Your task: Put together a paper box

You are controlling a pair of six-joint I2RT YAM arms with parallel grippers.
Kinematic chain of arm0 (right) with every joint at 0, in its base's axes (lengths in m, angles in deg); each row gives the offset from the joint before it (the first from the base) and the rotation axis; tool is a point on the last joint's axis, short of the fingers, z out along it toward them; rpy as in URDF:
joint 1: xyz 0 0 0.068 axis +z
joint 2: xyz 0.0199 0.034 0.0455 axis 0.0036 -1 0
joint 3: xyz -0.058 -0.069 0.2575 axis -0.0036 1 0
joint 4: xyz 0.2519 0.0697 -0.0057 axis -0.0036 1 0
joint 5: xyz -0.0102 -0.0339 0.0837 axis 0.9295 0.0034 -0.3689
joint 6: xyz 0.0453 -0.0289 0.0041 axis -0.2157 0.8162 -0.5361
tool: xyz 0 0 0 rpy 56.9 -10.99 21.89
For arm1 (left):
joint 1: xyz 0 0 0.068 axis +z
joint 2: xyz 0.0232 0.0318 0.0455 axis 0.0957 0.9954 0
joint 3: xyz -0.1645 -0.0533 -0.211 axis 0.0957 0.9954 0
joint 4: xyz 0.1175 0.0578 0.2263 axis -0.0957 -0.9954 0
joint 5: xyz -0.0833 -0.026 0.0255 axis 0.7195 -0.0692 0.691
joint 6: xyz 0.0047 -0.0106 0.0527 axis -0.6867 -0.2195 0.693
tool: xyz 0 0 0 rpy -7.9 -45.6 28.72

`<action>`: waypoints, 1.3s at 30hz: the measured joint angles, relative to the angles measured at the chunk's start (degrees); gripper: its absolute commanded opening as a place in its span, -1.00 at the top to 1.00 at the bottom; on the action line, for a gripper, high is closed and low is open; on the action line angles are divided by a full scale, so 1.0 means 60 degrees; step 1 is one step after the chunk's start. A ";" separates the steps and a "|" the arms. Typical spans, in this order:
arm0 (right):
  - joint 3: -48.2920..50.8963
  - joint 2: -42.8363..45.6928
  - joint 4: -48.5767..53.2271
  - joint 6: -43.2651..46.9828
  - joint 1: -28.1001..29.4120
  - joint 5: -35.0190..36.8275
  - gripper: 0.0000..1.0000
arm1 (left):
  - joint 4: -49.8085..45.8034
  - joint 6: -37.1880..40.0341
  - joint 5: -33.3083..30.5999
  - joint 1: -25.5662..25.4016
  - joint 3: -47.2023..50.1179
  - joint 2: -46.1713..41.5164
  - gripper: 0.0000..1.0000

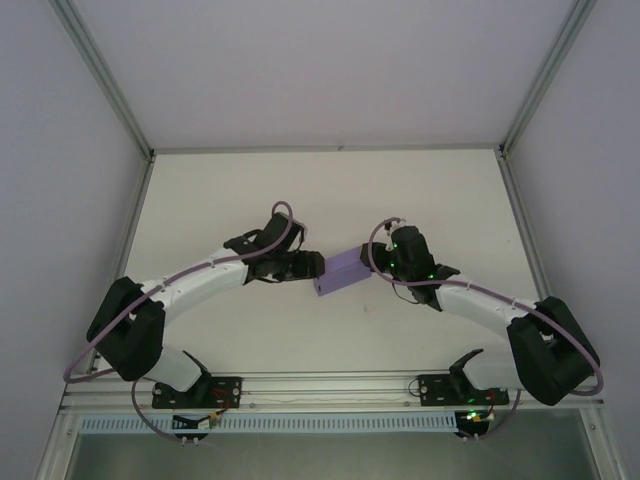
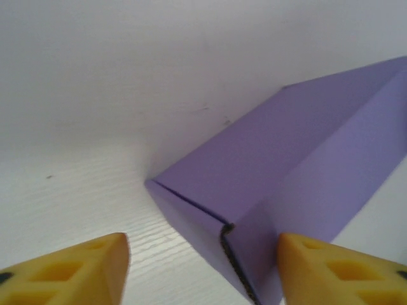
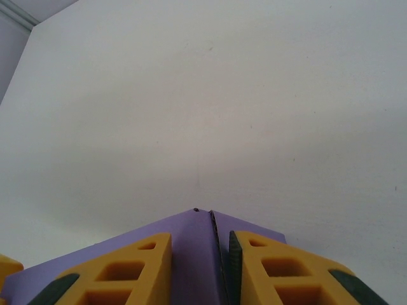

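The paper box [image 1: 340, 270] is a small lavender-purple folded box held up above the white table [image 1: 330, 190] between the two arms. My left gripper [image 1: 310, 268] is at the box's left end. In the left wrist view it [image 2: 202, 270] is open, its yellow fingers [image 2: 95, 267] spread wide on either side of a near corner of the box [image 2: 286, 159], where a dark cut edge shows. My right gripper [image 1: 376, 262] is at the right end. In the right wrist view it [image 3: 199, 254] is shut on a wall of the box [image 3: 194, 222], which stands pinched between the pads.
Aluminium frame posts [image 1: 110, 80] and white panels close in the table on the left, right and back. Both arm bases sit on the rail [image 1: 330, 385] along the near edge. Bare white tabletop [image 3: 210, 114] stretches beyond the box.
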 measured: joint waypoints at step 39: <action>-0.1406 0.0361 0.2936 0.1064 -0.0025 0.0397 -0.19 | 0.0000 0.1275 -0.1519 -0.0153 -0.0477 0.0124 -1.00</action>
